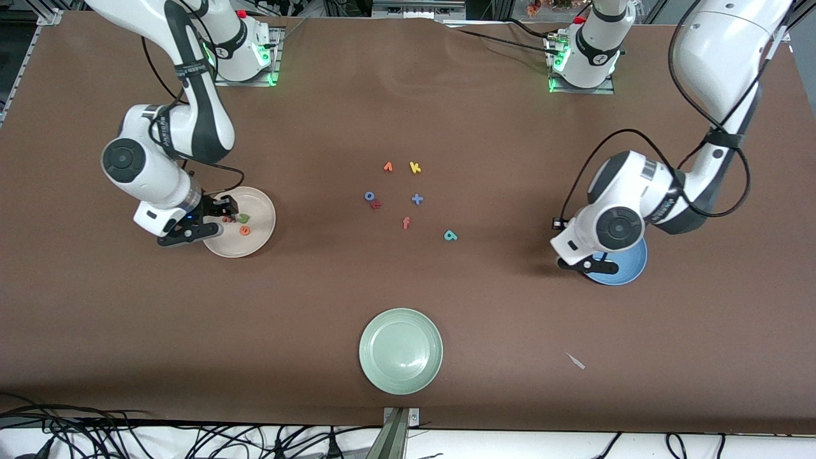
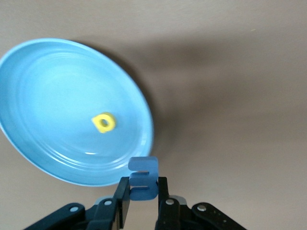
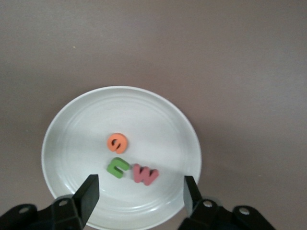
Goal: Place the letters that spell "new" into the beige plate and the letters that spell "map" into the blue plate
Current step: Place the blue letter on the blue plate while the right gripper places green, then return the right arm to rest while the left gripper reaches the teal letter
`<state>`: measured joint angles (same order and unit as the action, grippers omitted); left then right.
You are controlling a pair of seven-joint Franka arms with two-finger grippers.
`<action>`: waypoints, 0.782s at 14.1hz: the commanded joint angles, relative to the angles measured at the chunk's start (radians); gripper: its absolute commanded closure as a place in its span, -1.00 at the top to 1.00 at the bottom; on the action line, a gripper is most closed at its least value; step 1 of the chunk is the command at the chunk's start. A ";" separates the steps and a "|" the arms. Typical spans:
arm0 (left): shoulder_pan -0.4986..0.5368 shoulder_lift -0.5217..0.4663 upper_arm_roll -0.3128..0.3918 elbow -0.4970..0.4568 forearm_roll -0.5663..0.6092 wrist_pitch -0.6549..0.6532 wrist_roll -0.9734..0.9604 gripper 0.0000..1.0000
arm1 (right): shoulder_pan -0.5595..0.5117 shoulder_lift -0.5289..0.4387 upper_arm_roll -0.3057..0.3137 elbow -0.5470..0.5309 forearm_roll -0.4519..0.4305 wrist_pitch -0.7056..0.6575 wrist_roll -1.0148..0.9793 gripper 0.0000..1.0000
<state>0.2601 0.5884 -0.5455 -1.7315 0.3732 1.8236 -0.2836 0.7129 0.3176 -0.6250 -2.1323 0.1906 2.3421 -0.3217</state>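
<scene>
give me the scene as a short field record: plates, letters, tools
beige plate: holds orange e, green n, red w
blue plate: holds yellow a
blue m: in left tool, shut on it at the blue plate's rim
right tool: open over beige plate, holding nothing
teal p: on table
green plate: no letters

Overhead front view; wrist views downward

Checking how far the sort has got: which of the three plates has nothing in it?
The round pale green plate, nearest the front camera. The cream-beige plate holds three foam letters, and the mid-blue plate holds a yellow foam letter.
</scene>
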 commanded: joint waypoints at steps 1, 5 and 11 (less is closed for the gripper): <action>0.051 -0.004 -0.004 -0.006 0.050 -0.010 0.121 -0.63 | 0.008 -0.015 -0.038 0.002 0.016 -0.018 -0.068 0.64; 0.077 0.063 -0.004 -0.003 0.165 0.002 0.149 -0.54 | -0.001 -0.009 -0.055 0.002 0.018 -0.012 -0.100 0.64; 0.067 0.062 -0.016 0.035 0.052 0.006 0.103 1.00 | 0.007 -0.084 -0.044 0.090 0.061 -0.163 0.045 0.67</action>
<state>0.3324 0.6603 -0.5481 -1.7185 0.4971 1.8361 -0.1289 0.7132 0.2949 -0.6752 -2.0938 0.2346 2.2911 -0.3468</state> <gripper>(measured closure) 0.300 0.167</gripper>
